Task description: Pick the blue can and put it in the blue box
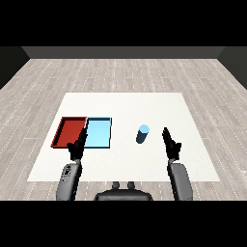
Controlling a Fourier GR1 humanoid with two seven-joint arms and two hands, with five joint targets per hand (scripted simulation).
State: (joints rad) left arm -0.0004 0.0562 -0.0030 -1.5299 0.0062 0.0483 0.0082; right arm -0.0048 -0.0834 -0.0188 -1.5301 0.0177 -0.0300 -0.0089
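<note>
Blue can [143, 133]: we see it upright on the counter [125, 103], right of the blue tray [99, 133]
Right hand [170, 141]: fingers straight, beside the can, apart
Left hand [77, 145]: fingers relaxed, holding nothing

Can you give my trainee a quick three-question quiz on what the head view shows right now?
1. True or false: the blue can is already inside the light blue tray.
2. Which robot hand is nearer the can: A) the left robot hand, B) the right robot hand?
3. Fill in: the red tray lies directly to the ______ of the light blue tray in the view.

Key:
1. False. The can stands upright on the white table, apart from both trays, to the right of the light blue one.
2. B. The right robot hand is just to the right of the can and holds nothing.
3. Left; the two trays sit side by side.
</note>
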